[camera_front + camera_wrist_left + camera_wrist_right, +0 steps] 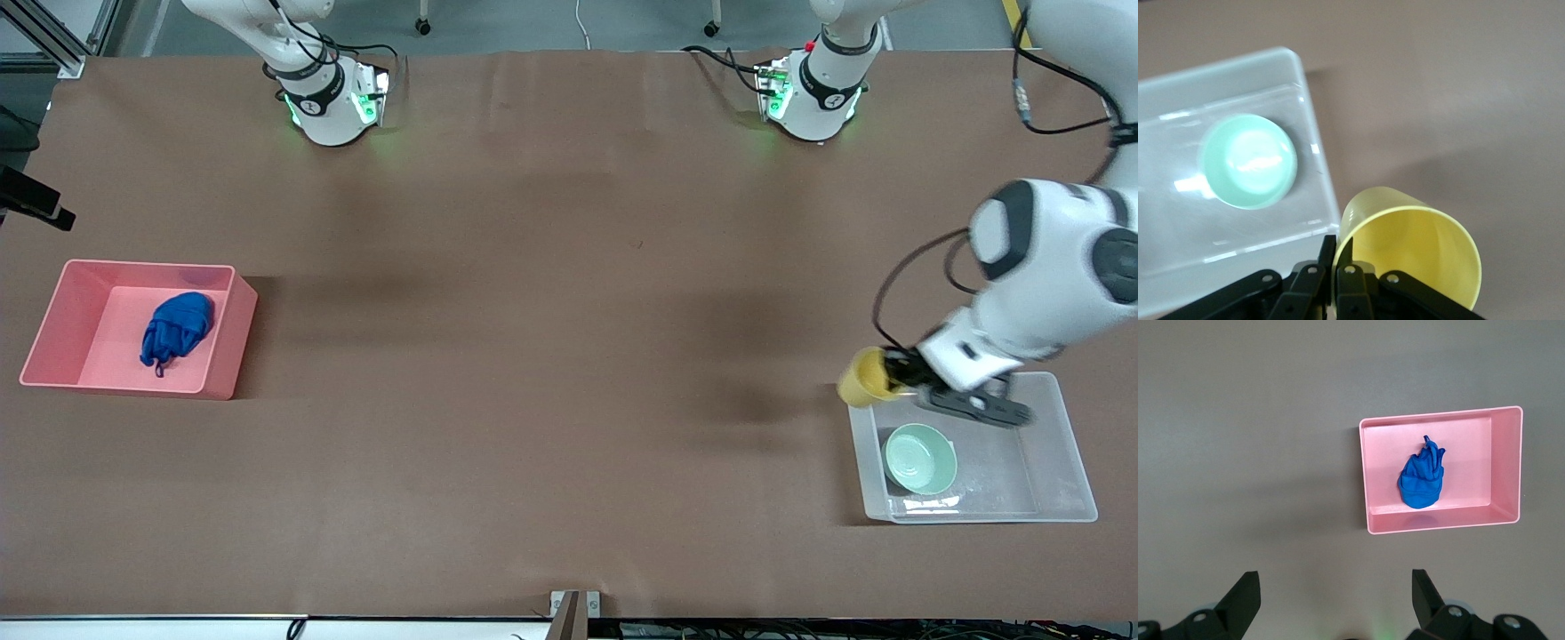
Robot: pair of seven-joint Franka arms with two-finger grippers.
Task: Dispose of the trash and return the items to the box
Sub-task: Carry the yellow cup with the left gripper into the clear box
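Note:
My left gripper is shut on the rim of the yellow cup, holding it tilted in the air over the corner of the clear box. The cup shows with one finger inside and one outside its wall at my left gripper. The mint-green bowl sits upright in the box, and also shows in the left wrist view within the box. The blue trash wad lies in the pink bin. My right gripper is open and empty, high above the table, with the wad below it.
The pink bin stands at the right arm's end of the brown table, the box at the left arm's end, nearer the front camera. Both arm bases stand along the table's top edge.

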